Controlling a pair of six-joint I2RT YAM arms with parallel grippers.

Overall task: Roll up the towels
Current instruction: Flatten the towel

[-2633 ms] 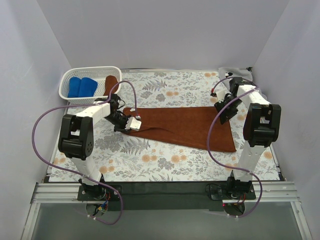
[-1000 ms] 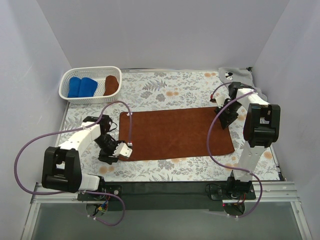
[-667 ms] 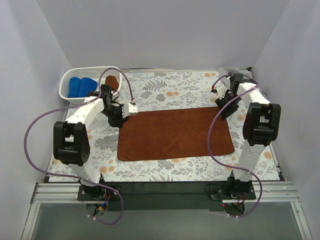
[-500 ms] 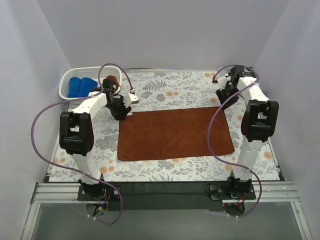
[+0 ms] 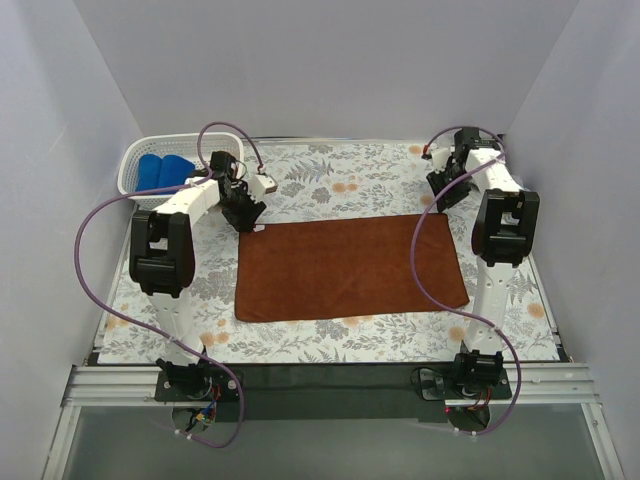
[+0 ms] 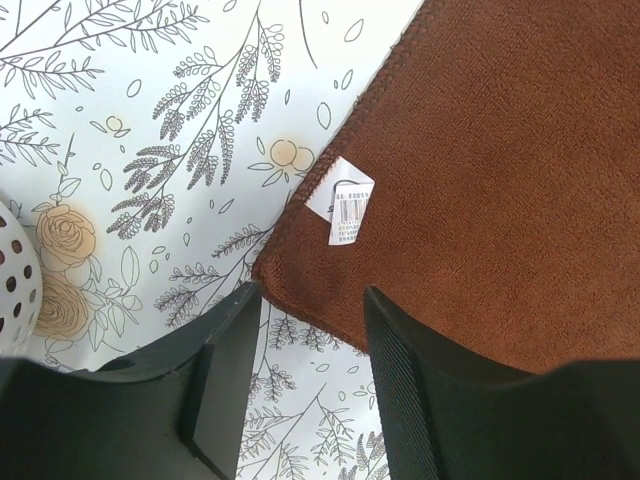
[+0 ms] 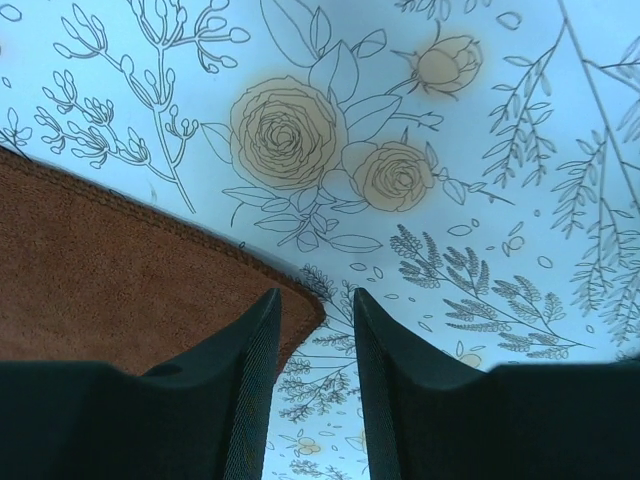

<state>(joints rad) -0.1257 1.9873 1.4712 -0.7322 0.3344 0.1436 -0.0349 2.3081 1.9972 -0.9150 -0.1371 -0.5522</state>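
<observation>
A rust-brown towel (image 5: 350, 268) lies spread flat in the middle of the floral table. My left gripper (image 5: 248, 215) hovers at the towel's far-left corner, by its white label (image 6: 349, 214). In the left wrist view the left gripper (image 6: 310, 300) is open, and the towel (image 6: 500, 180) has its corner just ahead of the fingertips, untouched. My right gripper (image 5: 440, 198) is at the far-right corner. The right wrist view shows this gripper (image 7: 315, 300) open, with the towel (image 7: 120, 280) corner lying between the two fingertips, not clamped. Two rolled blue towels (image 5: 160, 172) sit in the basket.
The white perforated basket (image 5: 130, 165) stands at the back left; its wall (image 6: 15, 280) shows close to my left gripper. Purple cables loop over both arms. White walls close in the table on three sides.
The brown towel went from folded over to flat. My left gripper has travelled from the towel's near-left corner to its far-left corner. The right gripper shifted back towards the far-right corner.
</observation>
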